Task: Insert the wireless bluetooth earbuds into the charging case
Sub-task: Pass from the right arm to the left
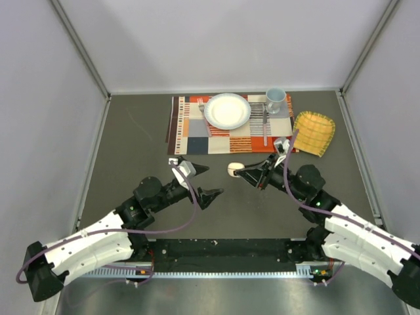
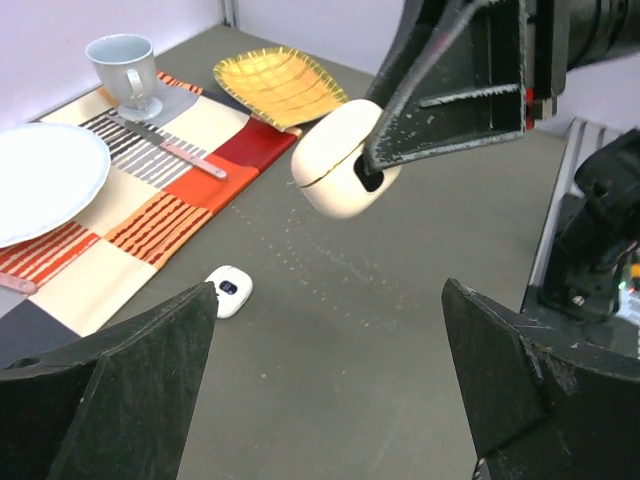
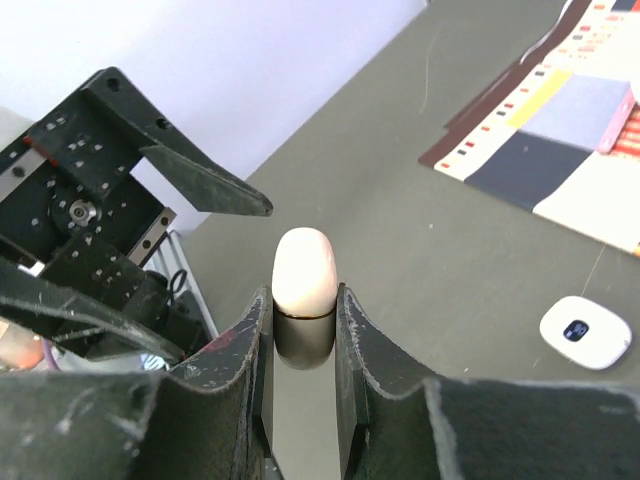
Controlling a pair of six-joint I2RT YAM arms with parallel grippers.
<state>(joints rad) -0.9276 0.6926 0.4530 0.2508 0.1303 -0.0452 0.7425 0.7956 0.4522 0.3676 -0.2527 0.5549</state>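
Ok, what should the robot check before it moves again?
1. Cream egg-shaped plastic case pinched in right fingers: ok.
2. Case lid open: not ok, it looks shut.
3. Left fingers open, empty: ok.
4. Earbuds in sight: not ok, none show.
5. Small white oval gadget on the grey table, apart from both arms: ok.
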